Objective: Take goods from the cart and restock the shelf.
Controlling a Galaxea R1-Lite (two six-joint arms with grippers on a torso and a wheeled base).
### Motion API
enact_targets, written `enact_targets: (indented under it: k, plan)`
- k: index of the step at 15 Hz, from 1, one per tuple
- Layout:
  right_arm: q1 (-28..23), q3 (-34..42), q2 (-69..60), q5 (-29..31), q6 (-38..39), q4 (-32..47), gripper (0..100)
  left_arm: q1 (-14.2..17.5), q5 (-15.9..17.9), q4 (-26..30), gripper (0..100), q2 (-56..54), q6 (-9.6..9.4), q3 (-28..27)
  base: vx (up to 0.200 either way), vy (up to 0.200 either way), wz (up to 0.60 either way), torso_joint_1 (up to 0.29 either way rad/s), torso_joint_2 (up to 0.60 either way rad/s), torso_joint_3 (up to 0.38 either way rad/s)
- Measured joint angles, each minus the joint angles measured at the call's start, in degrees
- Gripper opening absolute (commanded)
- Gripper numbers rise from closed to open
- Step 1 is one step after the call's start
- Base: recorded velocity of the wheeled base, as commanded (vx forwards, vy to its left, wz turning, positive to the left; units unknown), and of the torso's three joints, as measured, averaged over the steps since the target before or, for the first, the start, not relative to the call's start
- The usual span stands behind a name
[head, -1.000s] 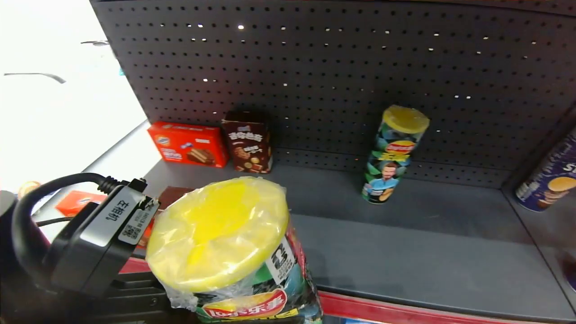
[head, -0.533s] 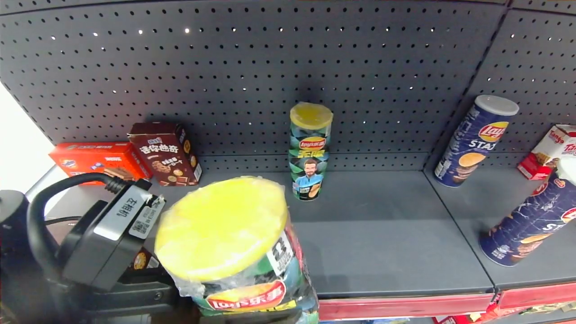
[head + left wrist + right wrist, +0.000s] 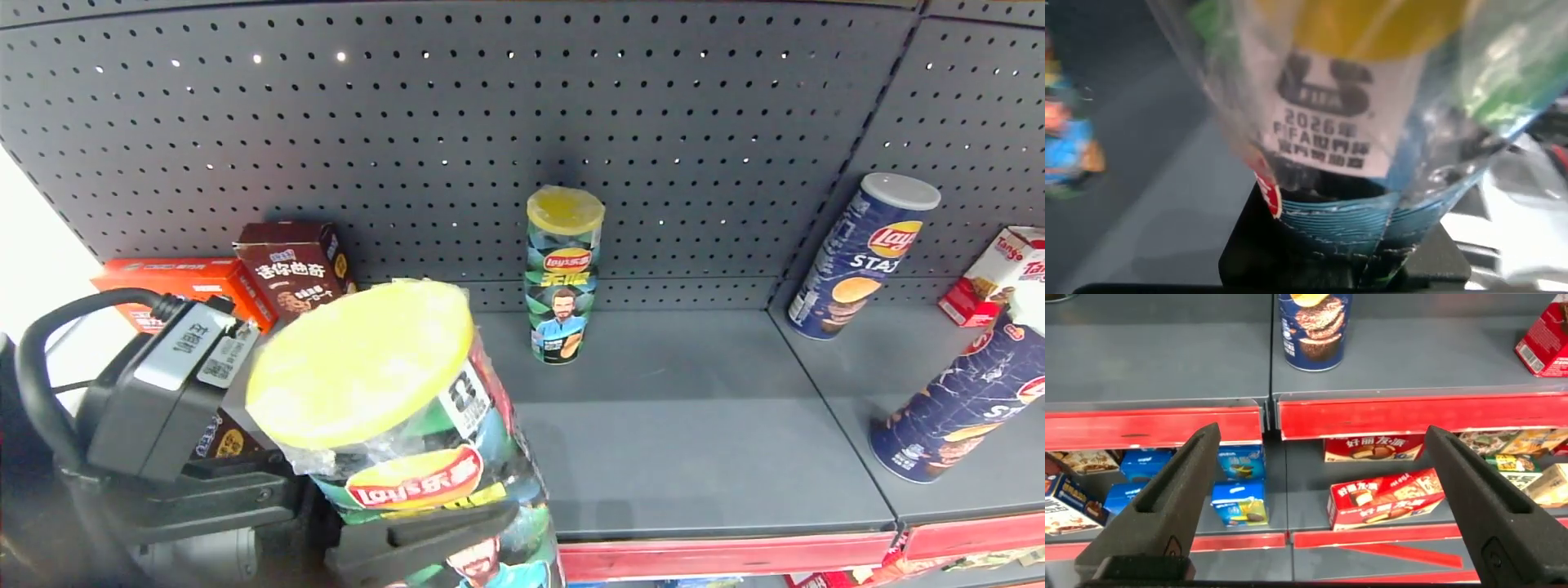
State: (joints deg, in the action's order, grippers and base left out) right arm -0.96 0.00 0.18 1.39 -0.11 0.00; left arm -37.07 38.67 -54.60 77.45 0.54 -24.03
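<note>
Here, your left end effector (image 3: 367,531) clamps a cylindrical crisp can (image 3: 384,384), yellow-lidded, wrapped in crinkled clear film, white-labelled, by the front edge of the grey shelf (image 3: 694,441); your right end effector (image 3: 1323,498) gapes wide, empty.

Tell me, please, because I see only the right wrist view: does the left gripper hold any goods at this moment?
Observer: Yes. In the head view the left gripper is shut on a wrapped chip can with a yellow lid, which is tilted at the front left of the shelf.
Operator: Is a can of the same kind standing on that shelf?
Observer: One green can with a yellow lid stands upright in the middle, close to the pegboard.
Operator: What stands to the left of it?
Observer: A brown box and, farther left, a red box, both at the back.
</note>
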Motion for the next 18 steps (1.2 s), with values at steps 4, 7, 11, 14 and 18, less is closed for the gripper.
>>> enact_targets:
  k: [4, 7, 11, 14, 18]
  plan:
    - [0.00, 0.00, 0.09, -0.30, 0.01, 0.18, 100, 1.66, -0.02, -0.44, 0, -0.38, 0.11, 1.66, 0.000, 0.000, 0.00, 0.000, 0.00, 0.000]
    - [0.55, -1.95, 3.15, -1.34, 1.63, -0.07, 100, 2.46, -0.29, -0.09, 0, -0.79, 0.39, 0.74, 0.000, 0.000, 0.00, 0.000, 0.00, 0.000]
    - [7.40, -19.04, 17.37, -10.39, 2.86, 0.84, 100, 4.99, -0.27, -0.17, 0, 0.39, 0.57, 0.28, 0.000, 0.000, 0.00, 0.000, 0.00, 0.000]
    - [17.34, -22.21, 25.17, -15.20, -2.68, 1.78, 100, 6.25, -0.24, 0.05, 0, 0.66, 0.61, 0.52, 0.000, 0.000, 0.00, 0.000, 0.00, 0.000]
    - [28.61, -23.95, 37.02, -16.01, -4.02, -3.83, 100, 6.70, -0.16, -0.05, 0, 0.67, 0.59, 1.34, 0.000, 0.000, 0.00, 0.000, 0.00, 0.000]
